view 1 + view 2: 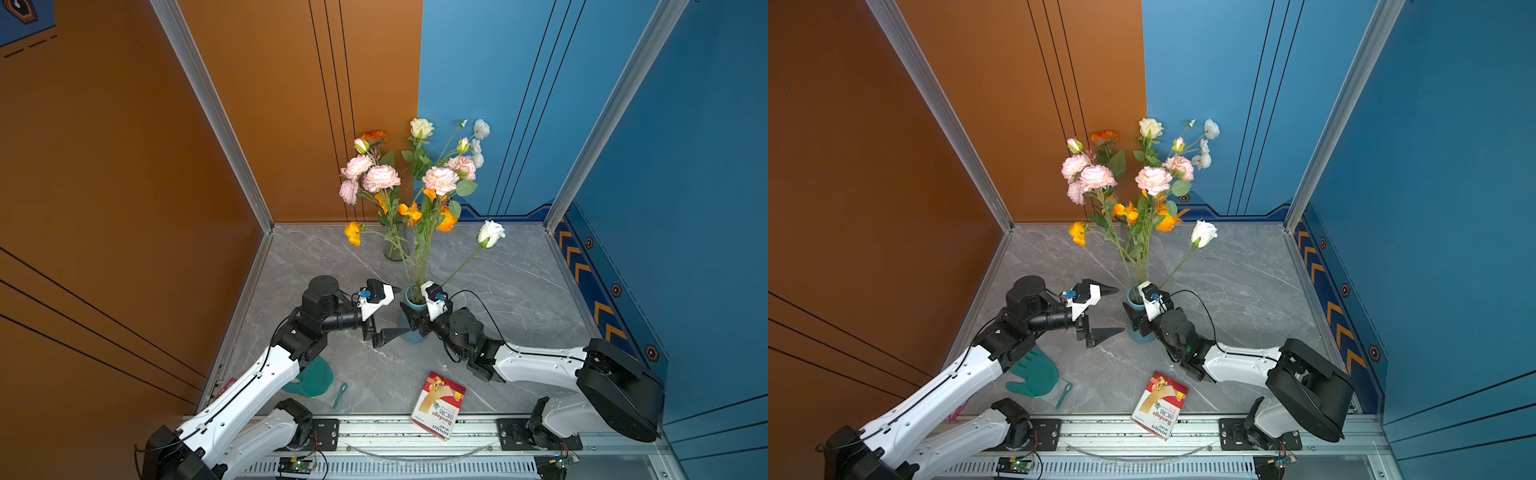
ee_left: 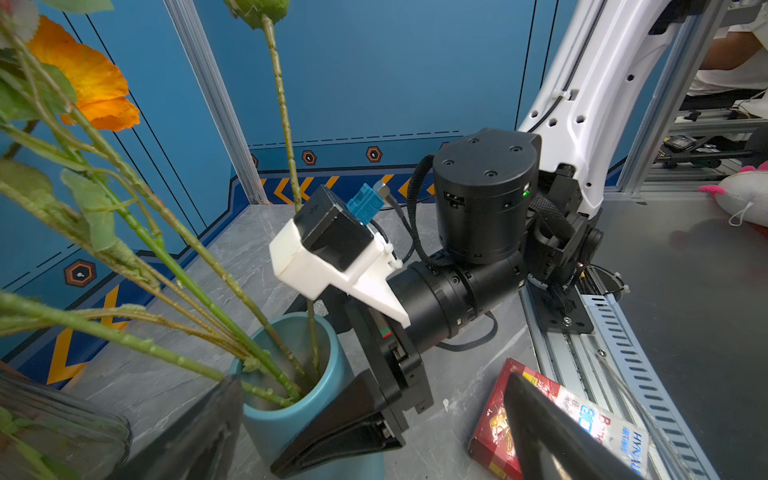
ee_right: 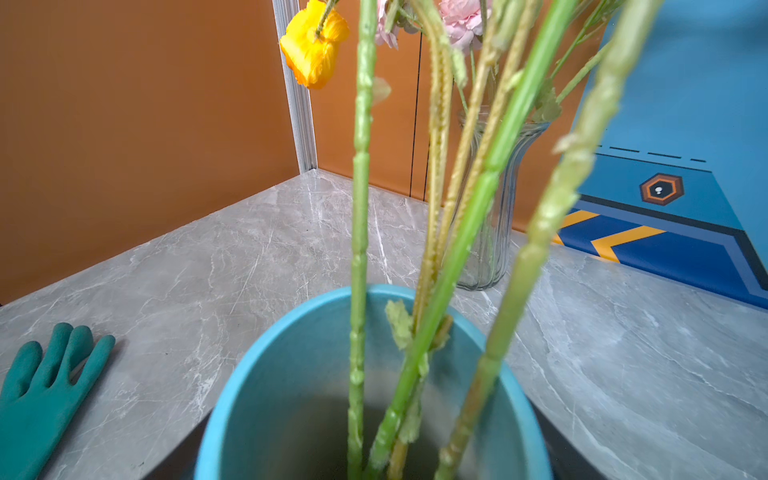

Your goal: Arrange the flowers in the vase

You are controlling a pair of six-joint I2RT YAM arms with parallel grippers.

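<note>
Table [image 1: 519, 299]: grey, walls [image 1: 519, 104] on three sides; right half and back right corner bare.
Flowers [image 1: 419, 249]: most stand in blue vase [image 2: 270, 424] mid-table, rest in glass vase [image 1: 392, 249] by back wall. White rose [image 1: 490, 233] leans right.
Box [image 1: 438, 403]: on front edge, hangs over rail [image 1: 374, 432].
Glove [image 1: 1034, 374]: front left, near edge.
Left gripper [image 1: 1120, 310]: spread wide, just left of blue vase, holds nothing.
Right gripper [image 1: 410, 321]: one finger each side of blue vase; squeezing or not, cannot tell.

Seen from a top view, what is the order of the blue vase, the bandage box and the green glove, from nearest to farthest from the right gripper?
In a top view:
1. blue vase: between the jaws of the right gripper, near the middle.
2. bandage box: at the front edge, a little to the gripper's right.
3. green glove: front left, across on the other arm's side.
</note>
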